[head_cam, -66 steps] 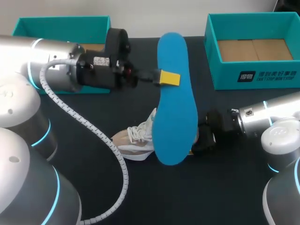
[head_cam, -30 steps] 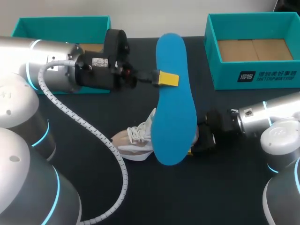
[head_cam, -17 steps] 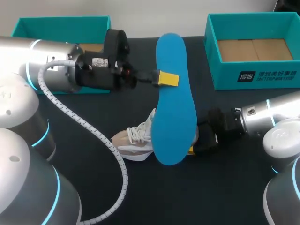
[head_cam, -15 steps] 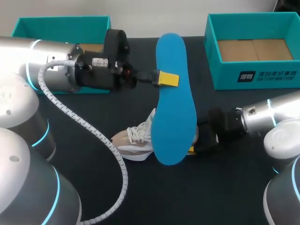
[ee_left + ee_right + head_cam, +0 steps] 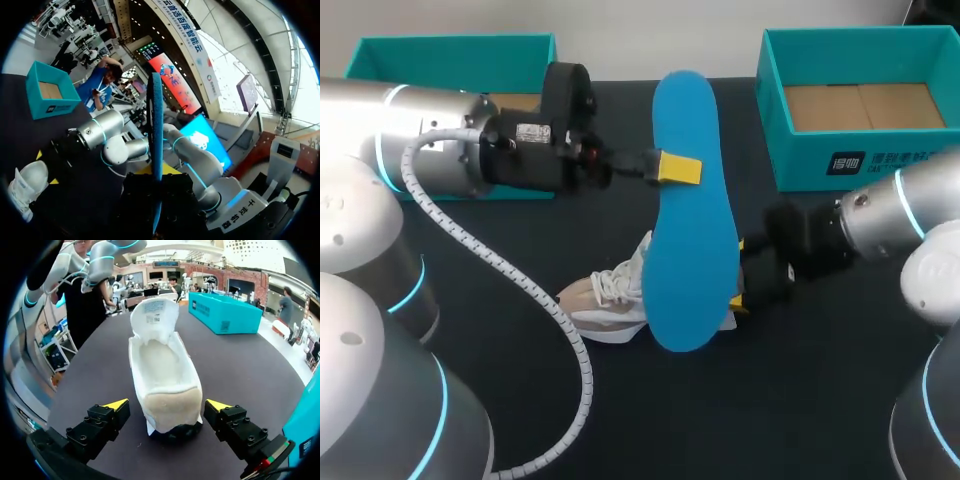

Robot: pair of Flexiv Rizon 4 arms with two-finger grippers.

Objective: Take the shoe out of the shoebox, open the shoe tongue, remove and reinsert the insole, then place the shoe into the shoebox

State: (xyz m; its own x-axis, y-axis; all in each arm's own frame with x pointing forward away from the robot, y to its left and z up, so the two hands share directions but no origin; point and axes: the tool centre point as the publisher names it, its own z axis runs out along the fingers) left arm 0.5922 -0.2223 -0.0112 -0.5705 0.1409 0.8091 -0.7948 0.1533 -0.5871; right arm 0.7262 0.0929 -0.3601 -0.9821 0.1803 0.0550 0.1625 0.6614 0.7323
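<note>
1. The left pincer [image 5: 678,168] has not moved over the last two seconds. It stays clenched on the blue insole [image 5: 692,240], held above the tabletop [image 5: 620,400] and over the shoe's heel end. In the left wrist view the insole [image 5: 156,150] stands edge-on between that pincer's fingers.
2. The right arm is what moved. Its forearm has swung toward the shoebox [image 5: 880,160], and the right pincer [image 5: 740,273] has shifted with it, though it is still at the heel.
3. The right pincer [image 5: 167,407] is released. The heel lies between its two yellow tips with a gap on each side.
4. The shoe [image 5: 610,295] has stayed where it was, lying on the tabletop between the two teal boxes. In the right wrist view the shoe [image 5: 162,370] has its tongue folded up and its inside bare.
5. Judgement: the insole is out and the shoe is open, so reinsertion comes next. The right pincer looks to be lining up to steady the heel.
</note>
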